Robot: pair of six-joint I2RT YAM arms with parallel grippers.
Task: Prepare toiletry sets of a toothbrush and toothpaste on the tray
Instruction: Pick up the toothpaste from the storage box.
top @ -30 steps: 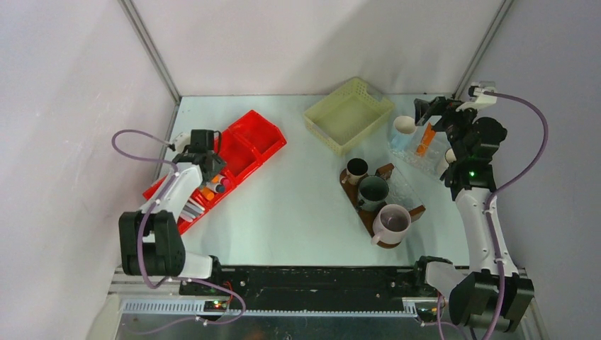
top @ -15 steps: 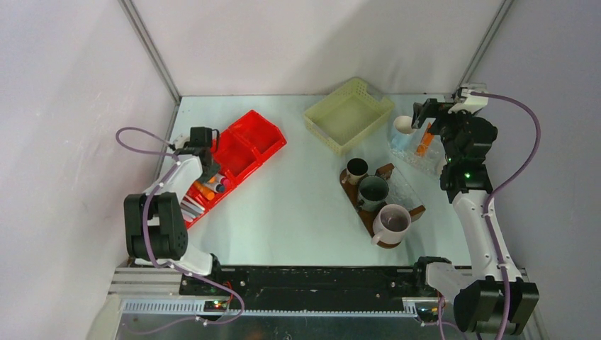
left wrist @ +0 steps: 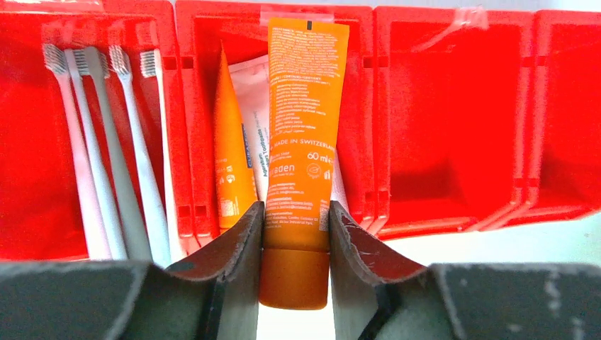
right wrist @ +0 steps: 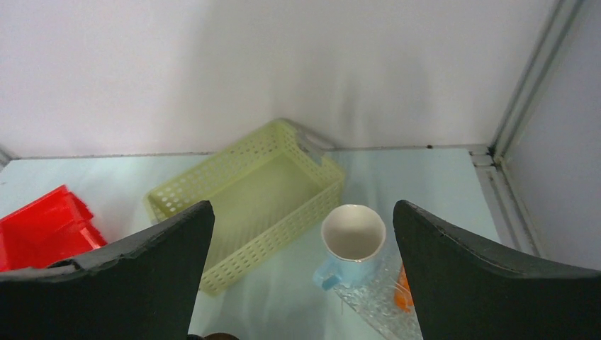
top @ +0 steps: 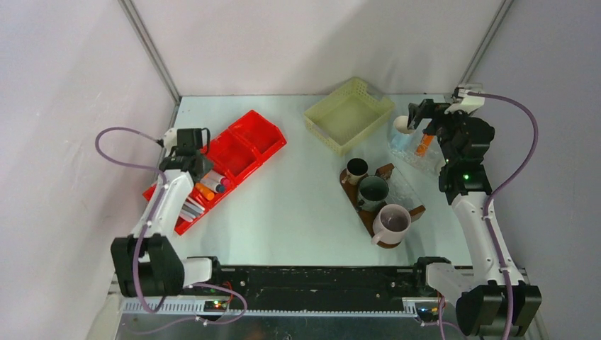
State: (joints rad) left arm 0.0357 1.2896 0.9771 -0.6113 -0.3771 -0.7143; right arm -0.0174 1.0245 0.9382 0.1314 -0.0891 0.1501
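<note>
Well left of the tray holding three mugs, left gripper clamps an orange tube over the red bin. Its wrist view shows spare tubes underneath and toothbrushes one compartment left. Behind-right of the tray, right gripper gapes wide above a blue cup, with the basket beside it.

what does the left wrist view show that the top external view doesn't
Only the left wrist: the left gripper closed on an orange tube near its cap, and the tube's print. Only the top external: the wooden tray carrying three mugs, and the yellow basket. Both: the red bin, a second orange tube, and white toothbrushes lying in the neighbouring compartment.
</note>
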